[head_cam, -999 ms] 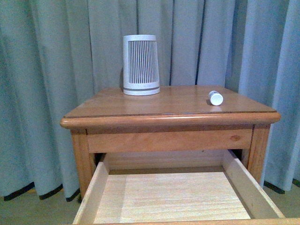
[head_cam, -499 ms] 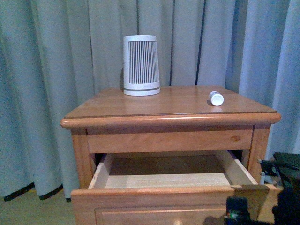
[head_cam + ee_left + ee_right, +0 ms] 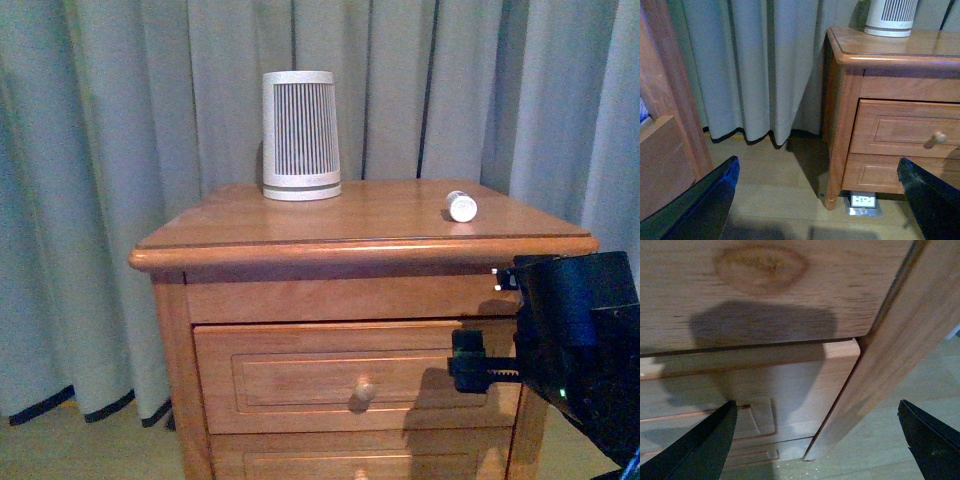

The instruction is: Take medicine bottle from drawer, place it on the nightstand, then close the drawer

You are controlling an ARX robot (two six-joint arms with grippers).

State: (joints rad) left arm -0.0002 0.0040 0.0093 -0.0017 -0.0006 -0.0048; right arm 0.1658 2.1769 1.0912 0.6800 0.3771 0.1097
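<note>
The medicine bottle (image 3: 461,206), tiny and white, lies on its side at the right of the nightstand's top (image 3: 330,225). Below it the drawer (image 3: 300,378) is shut, its front flush and its round knob (image 3: 363,392) showing. My right gripper (image 3: 472,366) is open at the right end of the drawer front, nothing between its fingers. In the right wrist view the drawer front (image 3: 740,380) fills the picture close up, between the right gripper's (image 3: 815,440) dark fingers. My left gripper (image 3: 820,200) hangs open and empty, low to the left of the nightstand (image 3: 845,100).
A white-grey ribbed device (image 3: 300,136) stands at the back of the top. Grey curtains (image 3: 100,200) hang behind. The lower drawer (image 3: 350,465) is shut. A floor outlet box (image 3: 862,201) sits under the nightstand. Other wooden furniture (image 3: 665,125) stands near the left arm.
The drawer slid from wide open to fully shut. My right arm came into the front view at the right, against the drawer front. The bottle stayed put.
</note>
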